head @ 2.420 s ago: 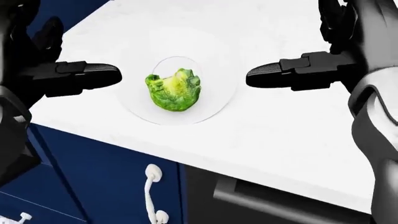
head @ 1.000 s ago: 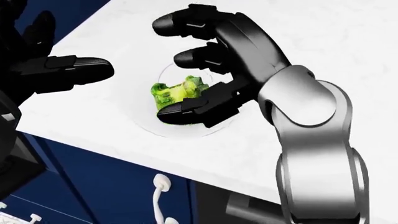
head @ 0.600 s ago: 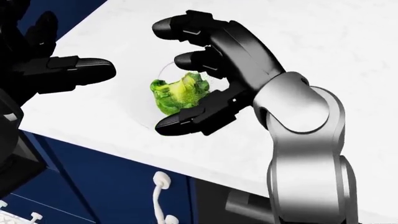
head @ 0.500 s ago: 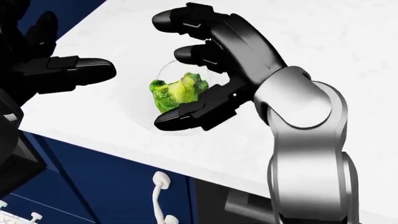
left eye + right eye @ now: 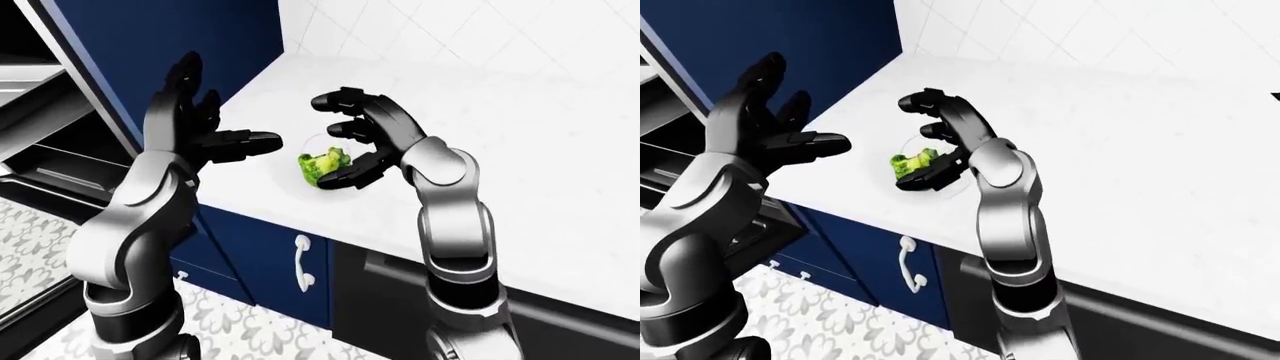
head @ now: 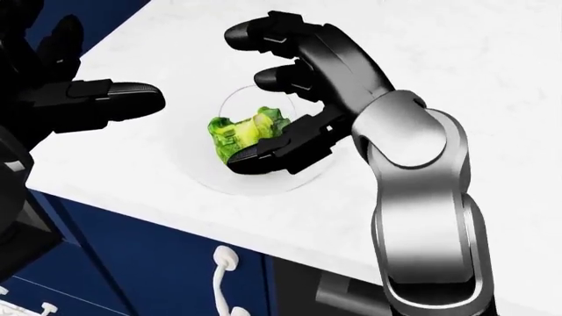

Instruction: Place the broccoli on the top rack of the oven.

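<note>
Broccoli (image 6: 243, 133) is seen on a clear plate (image 6: 263, 186) on the white counter (image 6: 456, 59); R hand (image 6: 285, 99) is cupped round it from 3 o'clock, fingers wide, not closed; L hand (image 6: 74, 99) is held spread at 9 o'clock, well apart

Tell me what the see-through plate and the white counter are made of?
The plate under the broccoli looks like clear glass or plastic: the white shows through it and only its rim catches light. The counter looks like smooth white stone, perhaps marble, with faint grey speckles. It is a rendered scene, so these are guesses.
</note>
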You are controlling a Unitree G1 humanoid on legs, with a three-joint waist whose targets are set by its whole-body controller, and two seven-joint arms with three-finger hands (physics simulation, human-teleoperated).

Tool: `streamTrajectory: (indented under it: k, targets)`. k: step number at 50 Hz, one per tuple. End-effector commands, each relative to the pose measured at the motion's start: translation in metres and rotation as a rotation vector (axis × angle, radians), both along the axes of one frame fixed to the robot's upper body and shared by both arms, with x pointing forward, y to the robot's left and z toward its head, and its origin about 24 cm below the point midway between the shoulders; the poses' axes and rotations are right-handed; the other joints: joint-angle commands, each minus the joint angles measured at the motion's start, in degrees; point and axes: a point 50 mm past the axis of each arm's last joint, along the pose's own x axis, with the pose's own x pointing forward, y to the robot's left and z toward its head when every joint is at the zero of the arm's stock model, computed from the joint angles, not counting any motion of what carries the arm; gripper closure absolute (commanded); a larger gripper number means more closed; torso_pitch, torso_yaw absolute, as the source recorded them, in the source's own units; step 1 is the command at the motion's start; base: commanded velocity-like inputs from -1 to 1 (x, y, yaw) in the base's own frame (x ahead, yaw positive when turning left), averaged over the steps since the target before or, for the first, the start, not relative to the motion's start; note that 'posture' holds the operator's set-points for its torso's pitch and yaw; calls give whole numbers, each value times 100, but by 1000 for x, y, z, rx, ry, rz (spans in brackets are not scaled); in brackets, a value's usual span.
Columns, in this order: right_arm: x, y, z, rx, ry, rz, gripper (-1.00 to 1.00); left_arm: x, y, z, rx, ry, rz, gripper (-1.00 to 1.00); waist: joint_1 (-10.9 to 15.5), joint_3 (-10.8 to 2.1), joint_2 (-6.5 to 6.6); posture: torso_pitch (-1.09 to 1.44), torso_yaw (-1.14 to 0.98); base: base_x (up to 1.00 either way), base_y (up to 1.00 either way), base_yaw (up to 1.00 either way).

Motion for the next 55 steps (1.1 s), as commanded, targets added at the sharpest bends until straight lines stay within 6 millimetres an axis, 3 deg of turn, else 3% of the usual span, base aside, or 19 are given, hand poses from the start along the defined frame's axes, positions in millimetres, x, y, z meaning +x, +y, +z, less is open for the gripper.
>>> streamTrajectory:
  k: [1, 30, 55]
  targets:
    - [-5, 3, 16, 2, -84, 12, -46, -5, 1, 18, -1, -92, 4, -100, 1, -154, 18, 0, 0, 0, 0, 0]
    - [-8, 5, 5, -29, -73, 24, -52, -6, 0, 18, -2, -93, 1, -100, -7, -151, 25, 0, 0, 0, 0, 0]
    - [5, 5, -3, -64, -102, -10, -54, -7, -2, 19, -4, -95, -6, -100, 0, -169, 20, 0, 0, 0, 0, 0]
